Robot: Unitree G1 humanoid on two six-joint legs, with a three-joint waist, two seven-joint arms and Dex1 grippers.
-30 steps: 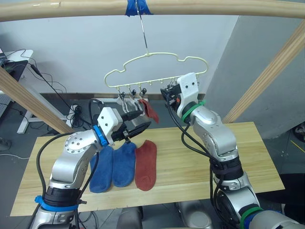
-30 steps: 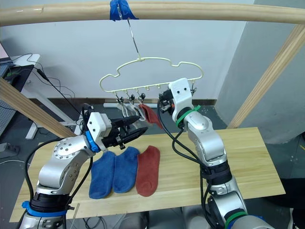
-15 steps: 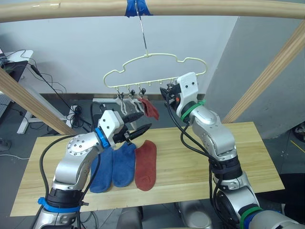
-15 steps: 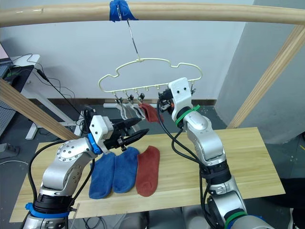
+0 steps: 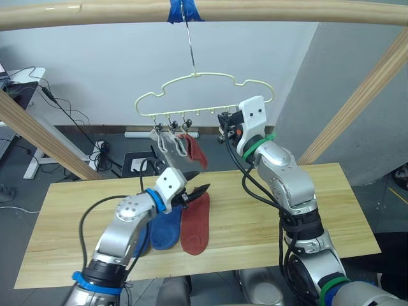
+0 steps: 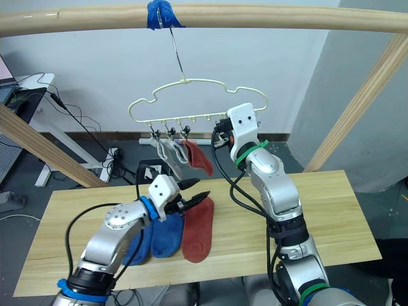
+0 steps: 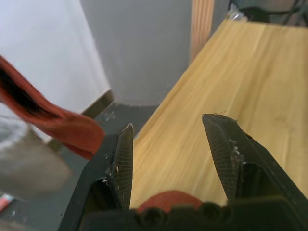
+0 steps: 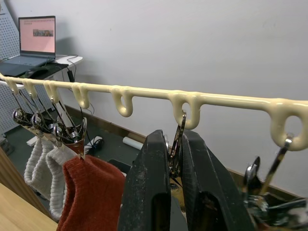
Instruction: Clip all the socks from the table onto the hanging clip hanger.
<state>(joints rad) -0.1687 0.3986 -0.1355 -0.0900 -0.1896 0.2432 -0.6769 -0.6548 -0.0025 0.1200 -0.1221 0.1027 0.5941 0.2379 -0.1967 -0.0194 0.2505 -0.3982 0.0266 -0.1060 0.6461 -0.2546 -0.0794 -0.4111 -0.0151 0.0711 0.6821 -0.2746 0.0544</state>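
Note:
The clip hanger (image 5: 204, 95) hangs from the top pole. Two light grey socks (image 5: 167, 143) and one rust red sock (image 5: 193, 150) are clipped at its left end. On the table (image 5: 344, 204) lie a second rust red sock (image 5: 195, 224) and two blue socks (image 6: 167, 233), partly covered by my left arm. My left gripper (image 5: 196, 190) is open just above the top end of the red sock (image 7: 166, 199) on the table. My right gripper (image 8: 174, 139) is up at the hanger's row of clips, shut on a metal clip (image 8: 177, 126).
A round wooden pole (image 5: 255, 11) spans the top, with slanted poles at the left (image 5: 38, 137) and right (image 5: 363, 95). Blue tape (image 5: 185, 9) holds the hanger's hook. The table's right half is bare wood. A desk with a laptop (image 8: 36, 36) stands beyond.
My left gripper has dropped from beside the hanging socks down and to the right, to the red sock on the table. The hanger swung slightly left. The right gripper stayed on the clip.

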